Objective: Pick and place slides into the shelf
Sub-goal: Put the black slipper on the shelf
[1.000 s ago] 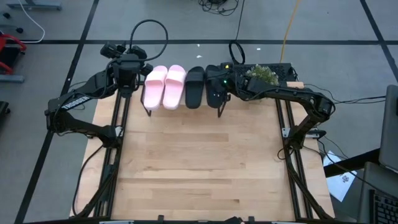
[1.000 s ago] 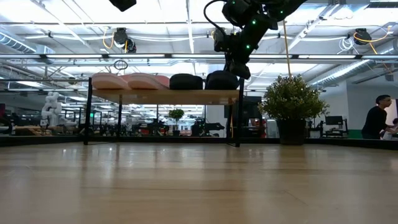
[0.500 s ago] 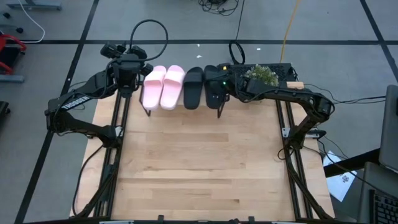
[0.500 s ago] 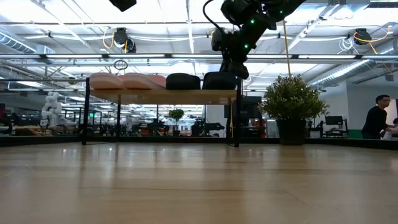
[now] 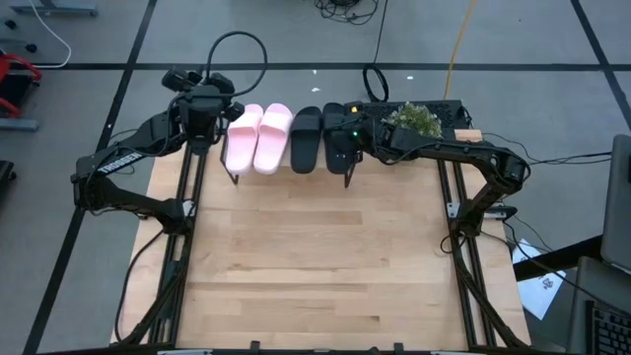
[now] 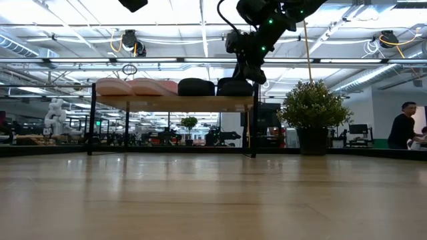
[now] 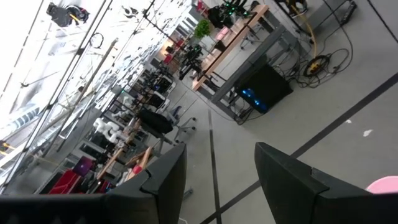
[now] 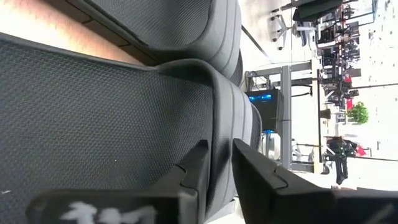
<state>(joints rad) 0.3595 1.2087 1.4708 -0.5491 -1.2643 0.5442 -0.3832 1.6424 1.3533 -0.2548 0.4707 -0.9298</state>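
Near side of the counter [image 5: 325, 266] is bare wood; all the action sits at its far edge.

Right jaws [image 5: 345, 138] are at the shelf's [image 6: 173, 103] right end, slightly open against the outer black slide [image 5: 340, 148]. In the right wrist view the two fingers [image 8: 252, 171] rest at the slide's rim w/ only a thin gap between them, and the slide's textured footbed fills the space just below the jaws. The slide itself lies on the shelf board, under and against the jaws. The low view shows the right arm coming down from above onto the shelf's right end, slide top [image 6: 235, 87] just beneath it.

Second black slide [image 5: 308, 138] lies right beside the outer one, on the side away from the right arm; they look touching or nearly so. The right wrist view shows it as the next dark footbed [image 8: 180, 22] past the outer one, w/ a strip of shelf wood between them.

Farther from the right jaws, twd the left arm, the pink pair [image 5: 258, 138] lies side by side on the shelf, toes pointing the same way as the black ones.

Left jaws [image 5: 204, 133] hang just off the shelf's left end, next to the outermost pink slide, not touching. Fingers [image 7: 165, 180] spread apart, released, nothing between them; a sliver of pink [image 7: 384, 185] shows at the edge of the left wrist view.

Potted plant [image 5: 419, 118] stands behind the right arm, beyond the shelf's right end.
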